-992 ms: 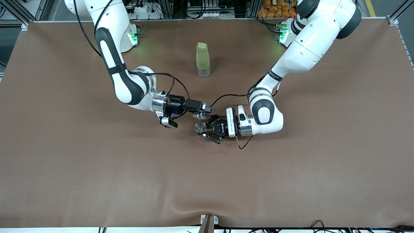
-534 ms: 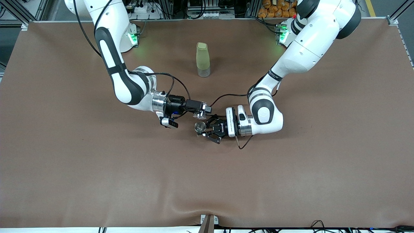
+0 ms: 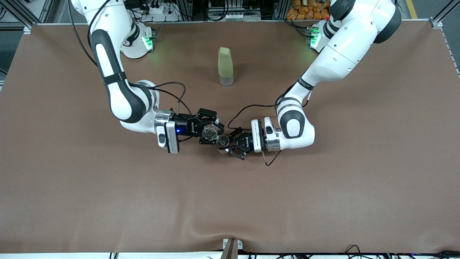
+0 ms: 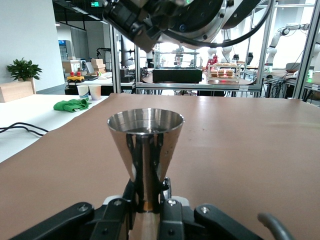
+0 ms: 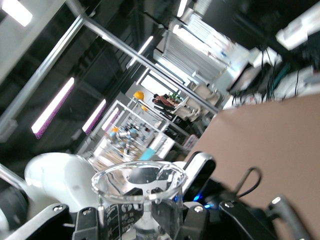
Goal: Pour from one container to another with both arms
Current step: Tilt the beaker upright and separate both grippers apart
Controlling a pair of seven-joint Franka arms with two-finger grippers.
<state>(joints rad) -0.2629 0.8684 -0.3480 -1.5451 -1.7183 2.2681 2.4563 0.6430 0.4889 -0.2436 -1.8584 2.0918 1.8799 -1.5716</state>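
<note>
A wide brown bench [image 3: 323,187] fills the front view, with two white arms reaching in from their bases to meet near its middle. The right arm [image 3: 118,93] and the left arm [image 3: 323,68] both bend low, wrists level, so that their hands nearly face each other.

A tall pale green bottle [image 3: 225,66] stands upright, well apart from both hands and untouched.

The right gripper [image 3: 210,133] has its fingers closed on a clear glass beaker [image 5: 137,197] with printed markings, gripped low on its body, its rim above the fingers. It looks empty (though the glass makes that hard to judge).

The left gripper [image 3: 230,144] has its fingers pinched narrowly on the waist of a small steel jigger [image 4: 145,150], whose open cone stands upright above the fingers.

The two mouths sit just beside each other in the front view. The step in hand appears to be drawing the containers apart after pouring. The next move likely calls for lowering both containers to the table and letting go.
</note>
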